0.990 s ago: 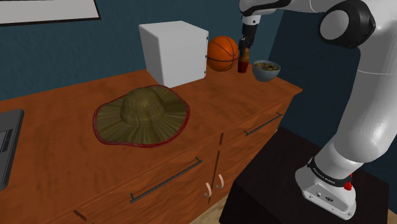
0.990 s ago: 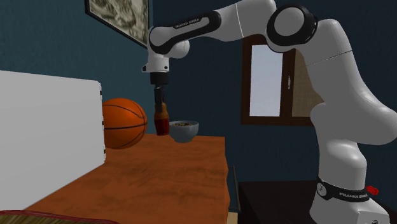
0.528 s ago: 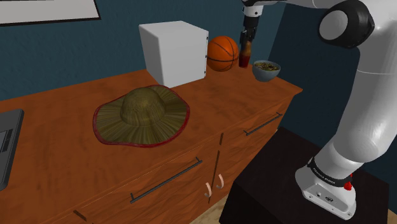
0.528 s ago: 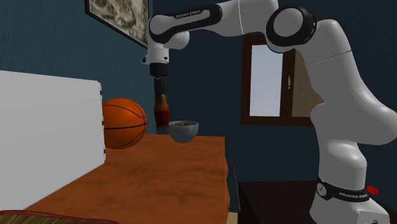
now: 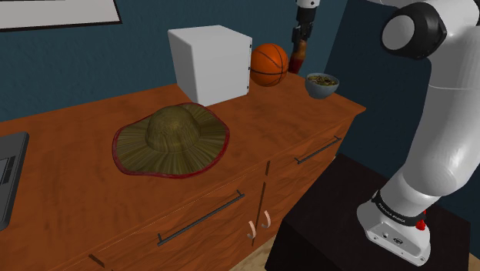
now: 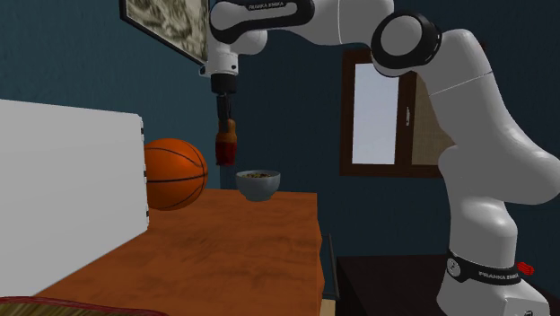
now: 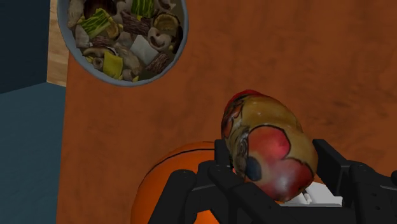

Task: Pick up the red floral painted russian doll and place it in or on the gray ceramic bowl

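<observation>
Russian doll (image 6: 226,144), red and yellow, hangs pinched in the black tool (image 6: 226,121) above the worktop (image 6: 251,242), between a basketball (image 6: 175,173) and a grey bowl (image 6: 258,189).

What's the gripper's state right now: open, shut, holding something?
Gripper: jaws closed on the russian doll, held in the air clear of the dresser.

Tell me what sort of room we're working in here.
Probably a bedroom or living room in a home: a wooden dresser, a framed picture on the dark blue wall, a window, plus a straw hat and a basketball on top.
</observation>
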